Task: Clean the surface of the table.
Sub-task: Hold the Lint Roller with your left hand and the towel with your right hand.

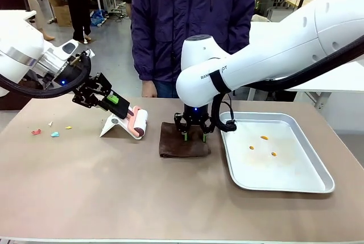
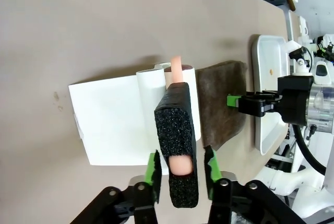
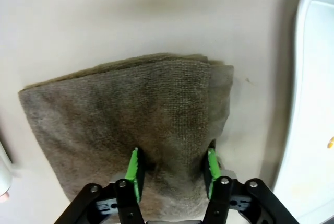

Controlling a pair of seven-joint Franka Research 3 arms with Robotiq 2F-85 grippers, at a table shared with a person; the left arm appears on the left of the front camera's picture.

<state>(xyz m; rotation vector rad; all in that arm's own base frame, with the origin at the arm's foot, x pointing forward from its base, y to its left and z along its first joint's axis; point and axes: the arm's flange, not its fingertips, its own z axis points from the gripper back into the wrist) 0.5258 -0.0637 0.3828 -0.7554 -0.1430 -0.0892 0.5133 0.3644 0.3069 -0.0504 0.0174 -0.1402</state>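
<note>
Matte taupe table (image 1: 85,187), left fingers (image 2: 153,174) clamping roller handle (image 2: 177,130), right fingers (image 3: 134,174) closing on brown cloth (image 3: 130,114).

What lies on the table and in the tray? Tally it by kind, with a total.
Brown cloth: 1
Silver tray: 1
Lint roller: 1
White stand: 1
Scraps on the table: 4
Orange bits in the tray: 3
Total: 11

Bright, even light; soft shadows on the table (image 1: 85,187).
</note>
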